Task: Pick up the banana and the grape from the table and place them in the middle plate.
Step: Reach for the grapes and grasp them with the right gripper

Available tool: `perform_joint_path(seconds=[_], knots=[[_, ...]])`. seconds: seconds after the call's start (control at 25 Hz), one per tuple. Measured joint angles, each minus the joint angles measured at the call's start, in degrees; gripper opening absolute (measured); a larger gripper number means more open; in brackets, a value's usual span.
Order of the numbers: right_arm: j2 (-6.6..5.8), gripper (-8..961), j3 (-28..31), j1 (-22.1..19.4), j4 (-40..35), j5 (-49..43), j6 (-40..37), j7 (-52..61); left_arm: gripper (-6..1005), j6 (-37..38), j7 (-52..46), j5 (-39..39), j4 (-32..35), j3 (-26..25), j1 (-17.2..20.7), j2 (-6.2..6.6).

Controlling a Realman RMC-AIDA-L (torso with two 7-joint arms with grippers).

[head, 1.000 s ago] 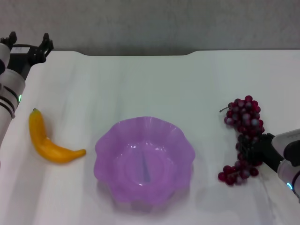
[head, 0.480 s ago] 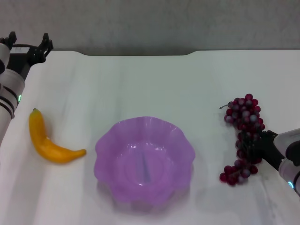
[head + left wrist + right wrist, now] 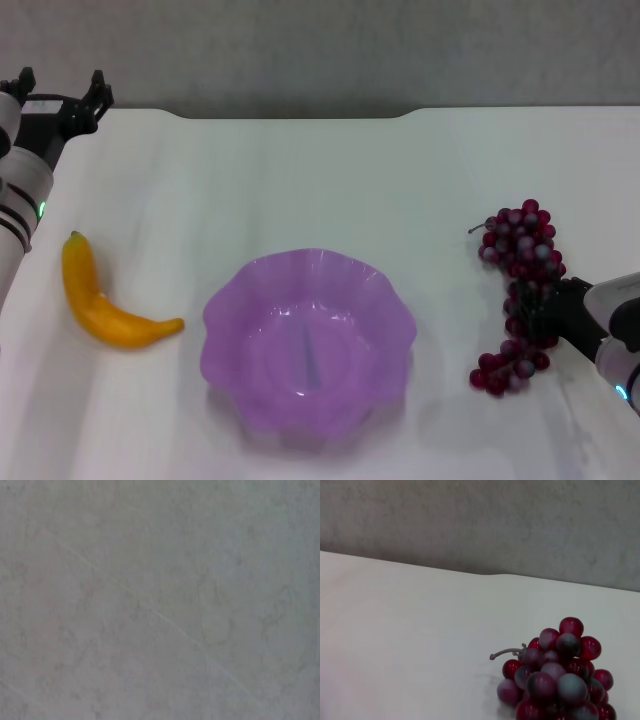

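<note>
The banana, yellow-orange, lies on the white table at the left. The purple scalloped dish sits in the middle, empty. The grape bunch lies at the right, and its top also shows in the right wrist view. My right gripper reaches in from the right edge and is shut on the middle of the bunch, low over the table. My left gripper is open and parked at the far left corner, well behind the banana.
The table's far edge meets a grey wall. The left wrist view shows only grey wall. Bare tabletop lies between the dish and each fruit.
My right gripper and the grape bunch have shifted slightly to the right together. The banana, the dish and the left arm have not moved.
</note>
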Motion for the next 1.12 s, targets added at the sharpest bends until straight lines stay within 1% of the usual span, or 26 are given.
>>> perform_joint_path(seconds=[0.12,0.36,0.84,0.96,1.12], knots=[[0.0,392,0.0,-0.2,-0.1,0.0,-0.8,0.0,903,0.0,0.0,0.0,0.0,0.0,0.0,0.0],[0.13,385,-0.1,-1.4,-0.5,0.0,-5.1,-1.7,903,0.0,0.0,0.0,0.1,0.0,0.5,0.0],[0.18,372,0.0,-1.8,-0.5,0.1,-6.4,-2.2,903,0.0,0.0,0.0,-0.1,0.0,0.6,0.0],[0.29,369,0.2,-2.6,-1.2,0.7,-8.7,-5.2,903,0.0,0.0,0.0,-0.1,0.0,0.7,0.0],[0.26,367,0.8,-3.0,-2.3,2.6,-8.8,-8.2,903,0.0,0.0,0.0,0.0,0.0,0.7,0.0]])
